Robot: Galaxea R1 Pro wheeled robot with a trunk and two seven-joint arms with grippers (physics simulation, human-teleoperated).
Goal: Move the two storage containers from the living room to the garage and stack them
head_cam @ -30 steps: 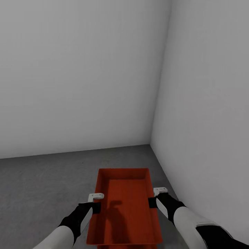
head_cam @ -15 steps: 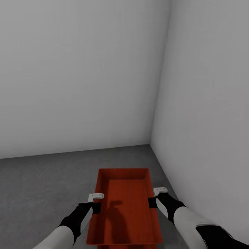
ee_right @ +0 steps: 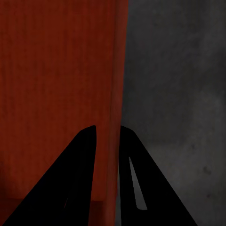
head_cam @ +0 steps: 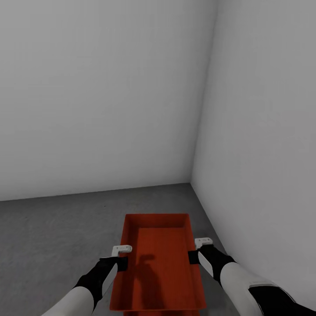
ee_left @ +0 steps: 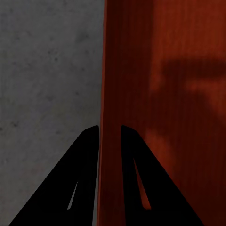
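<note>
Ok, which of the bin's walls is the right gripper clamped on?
The long wall on the robot's right; the left gripper pinches the opposite long wall.

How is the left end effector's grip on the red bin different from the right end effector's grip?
The left end effector pinches the storage container's left long wall, while the right end effector pinches its right long wall. In the head view the left one sits slightly nearer the robot than the right one. Shared: each has one finger inside the bin and one outside, shut on the wall, above the grey concrete floor.
</note>
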